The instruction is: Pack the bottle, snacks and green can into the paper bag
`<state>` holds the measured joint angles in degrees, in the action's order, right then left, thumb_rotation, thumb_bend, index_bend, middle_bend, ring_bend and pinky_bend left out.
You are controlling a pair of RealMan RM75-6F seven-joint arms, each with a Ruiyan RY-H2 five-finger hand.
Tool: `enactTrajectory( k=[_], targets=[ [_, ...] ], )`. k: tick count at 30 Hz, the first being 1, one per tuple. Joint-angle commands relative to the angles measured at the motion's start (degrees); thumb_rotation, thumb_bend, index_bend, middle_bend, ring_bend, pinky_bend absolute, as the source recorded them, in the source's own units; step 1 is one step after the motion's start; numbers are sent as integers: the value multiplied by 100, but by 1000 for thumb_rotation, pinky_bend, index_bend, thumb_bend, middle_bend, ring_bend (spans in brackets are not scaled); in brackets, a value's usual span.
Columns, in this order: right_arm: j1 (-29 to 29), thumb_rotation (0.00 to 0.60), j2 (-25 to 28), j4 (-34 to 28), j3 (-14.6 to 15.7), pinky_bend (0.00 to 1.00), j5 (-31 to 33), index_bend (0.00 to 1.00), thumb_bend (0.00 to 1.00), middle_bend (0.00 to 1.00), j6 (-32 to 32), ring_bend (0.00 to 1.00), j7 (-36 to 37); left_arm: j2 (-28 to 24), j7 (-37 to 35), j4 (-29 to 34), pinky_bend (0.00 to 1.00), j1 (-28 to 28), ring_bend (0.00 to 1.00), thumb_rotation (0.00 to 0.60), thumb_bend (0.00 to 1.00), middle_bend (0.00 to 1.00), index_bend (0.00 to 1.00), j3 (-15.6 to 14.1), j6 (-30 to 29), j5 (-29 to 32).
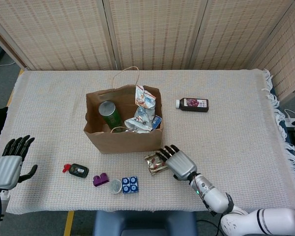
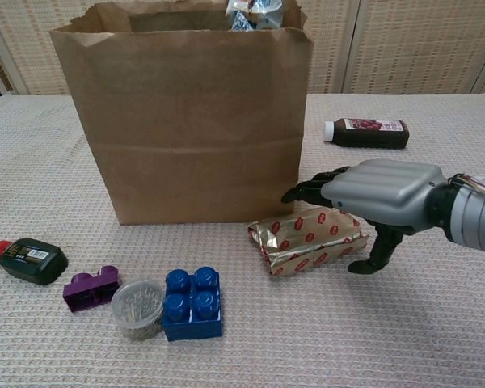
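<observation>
Bright, even indoor light, soft shadows, both views sharp.

Brown paper bag (image 2: 186,121) as landmark: inside it, a green can (image 1: 109,114); in front, a gold snack packet (image 2: 309,239) with red marks, blue block (image 2: 191,303), purple block (image 2: 91,288); to its right, dark bottle (image 2: 366,132) with white cap. Beige woven tablecloth (image 1: 236,147).

The right hand (image 1: 178,163) sits at lower centre-right of the head view, palm down, fingers (image 2: 311,191) stretched forward and thumb angled downward, forearm running to the lower right corner. The left hand (image 1: 11,163) hovers at lower left, fingers apart, holding nothing.
</observation>
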<state>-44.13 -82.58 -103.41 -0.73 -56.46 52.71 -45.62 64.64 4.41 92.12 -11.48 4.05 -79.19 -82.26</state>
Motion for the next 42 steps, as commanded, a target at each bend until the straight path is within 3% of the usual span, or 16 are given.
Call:
enactTrajectory(
  k=[1, 8, 11, 14, 16, 19, 21, 25, 32, 38, 42],
  targets=[
    [-182, 600, -228, 145, -77, 90, 331, 0, 146, 34, -38, 0, -177, -2, -8, -1, 0, 0, 0, 600, 341, 0, 53, -1, 1, -2],
    [-513, 600, -673, 455, -122, 115, 959, 0, 146, 34, -83, 0, -457, -10, -46, -10, 0, -3, 0, 600, 341, 0, 53, -7, 7, -17],
    [-635, 600, -833, 552, -127, 174, 1190, 2, 151, 64, -60, 32, -551, -15, -58, -10, 0, -5, 0, 600, 341, 0, 53, -8, 10, -19],
    [-724, 600, -895, 564, -94, 347, 1346, 121, 224, 204, -29, 190, -618, -16, -75, -15, 0, -5, 0, 600, 341, 0, 52, -8, 15, -18],
    [-760, 600, -878, 532, -56, 494, 1400, 293, 287, 355, 5, 372, -654, -19, -85, -17, 0, -6, 0, 600, 341, 0, 52, -8, 17, -19],
    [-769, 600, -735, 370, 11, 592, 1367, 424, 341, 481, 38, 517, -582, -22, -96, -19, 0, -9, 0, 600, 341, 0, 53, -10, 22, -22],
    [-722, 600, -612, 239, 38, 614, 1205, 462, 369, 511, 101, 546, -455, -22, -97, -20, 0, -7, 0, 600, 341, 0, 53, -10, 19, -24],
    [-531, 600, -218, -132, 126, 622, 680, 499, 387, 539, 301, 574, -90, -21, -91, -19, 0, -6, 0, 600, 342, 0, 53, -11, 16, -23],
    [112, 600, 1104, -965, 183, 622, -603, 501, 387, 542, 882, 576, 1225, -4, -20, -9, 0, -2, 0, 600, 342, 0, 53, -6, -2, -11],
    [653, 600, 2196, -1222, -48, 622, -1462, 501, 388, 542, 1428, 576, 2810, 16, 60, 4, 0, 8, 0, 600, 342, 0, 53, 0, -27, 6],
    [845, 600, 2648, -1259, -282, 622, -1669, 501, 387, 542, 1689, 576, 3492, 29, 103, 11, 0, 11, 0, 600, 342, 0, 53, 4, -39, 14]
  ],
)
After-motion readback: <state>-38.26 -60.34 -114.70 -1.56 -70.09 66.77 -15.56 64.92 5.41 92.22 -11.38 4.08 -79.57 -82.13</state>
